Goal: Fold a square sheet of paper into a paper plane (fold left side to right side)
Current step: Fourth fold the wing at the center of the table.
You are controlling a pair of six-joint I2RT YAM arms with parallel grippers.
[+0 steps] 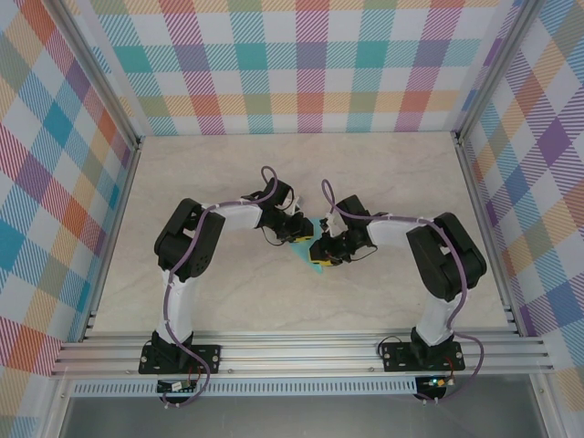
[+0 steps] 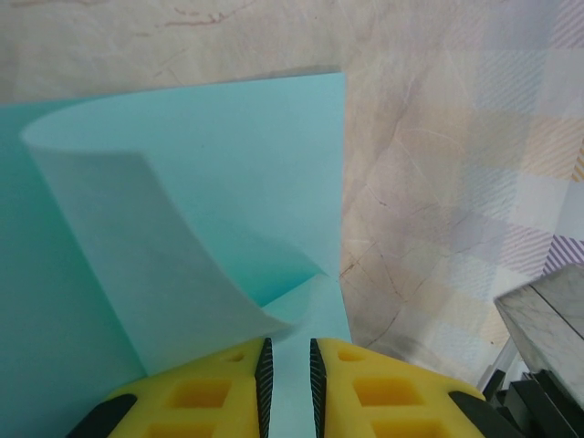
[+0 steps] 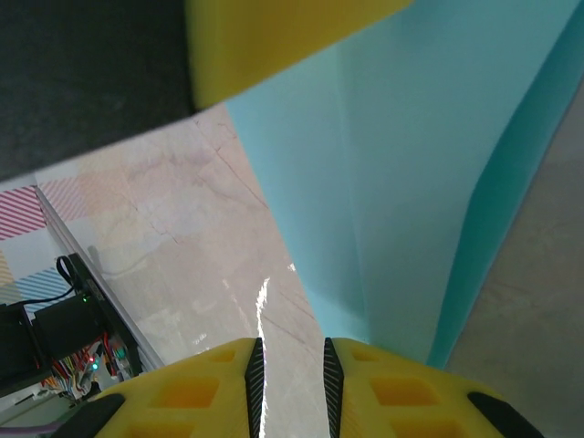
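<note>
square sheet of paper mostly hidden under both grippers, tiny overhead

Robot test cell in a lab — marble-look table enclosed by plaid-patterned backdrop panels on three sides, aluminium extrusion frame along the near edge, exposed cabling and electronics beside it.
</note>
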